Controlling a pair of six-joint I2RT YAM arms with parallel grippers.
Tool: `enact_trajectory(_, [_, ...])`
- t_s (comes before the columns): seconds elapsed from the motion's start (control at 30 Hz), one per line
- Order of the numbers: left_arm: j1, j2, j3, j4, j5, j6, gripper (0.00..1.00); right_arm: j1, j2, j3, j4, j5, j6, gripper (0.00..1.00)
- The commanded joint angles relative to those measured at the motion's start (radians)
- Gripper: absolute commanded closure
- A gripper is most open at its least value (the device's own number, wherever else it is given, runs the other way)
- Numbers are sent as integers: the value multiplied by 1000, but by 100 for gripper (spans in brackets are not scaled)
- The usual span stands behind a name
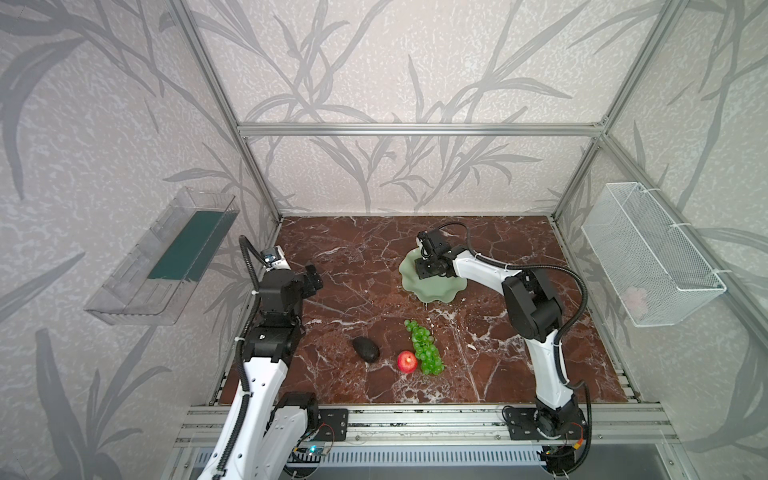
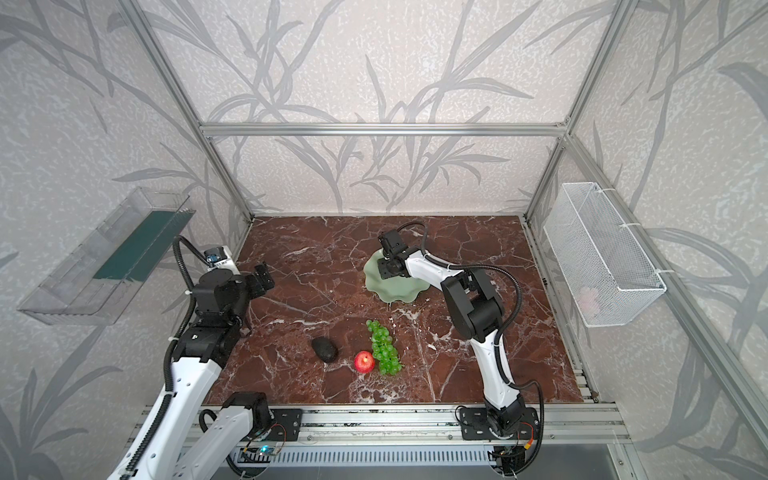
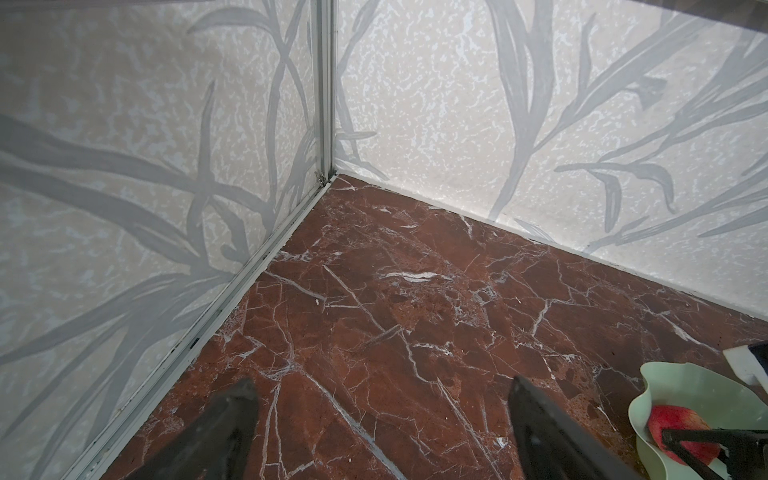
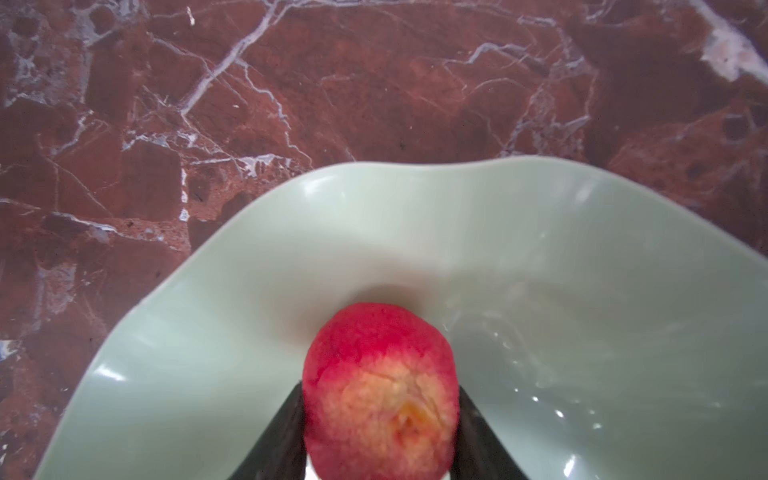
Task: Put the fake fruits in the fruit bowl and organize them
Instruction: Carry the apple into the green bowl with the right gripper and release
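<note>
Marble counter (image 4: 374, 83), right end effector (image 4: 379, 388) pinches the apple (image 4: 378, 353) inside the scalloped bowl (image 4: 415, 199); once released, it might roll out.

Nothing legible from where I stand: no lettering, label, brand mark, number or sign can be made out on any surface here.

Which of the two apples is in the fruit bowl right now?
The apple between the fingers of the right gripper, inside the pale green bowl. The other apple lies on the table beside the grapes.
</note>
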Motion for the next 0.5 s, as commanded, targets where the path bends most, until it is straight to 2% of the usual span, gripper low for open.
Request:
enact_trajectory(0.0, [-1, -15, -1, 17, -13, -8, 6, -7, 27, 19, -33, -21, 22, 40])
enact_trajectory(0.27, [-6, -36, 3, -38, 28, -70, 6, -19, -108, -22, -7, -18, 25, 18])
enact_trajectory(0.4, [-6, -74, 9, -173, 198, -129, 8, -24, -257, -102, 21, 19, 19, 11])
enact_trajectory(0.47, [-6, -91, 2, -244, 279, -201, 9, -23, -343, -183, 72, 21, 20, 8])
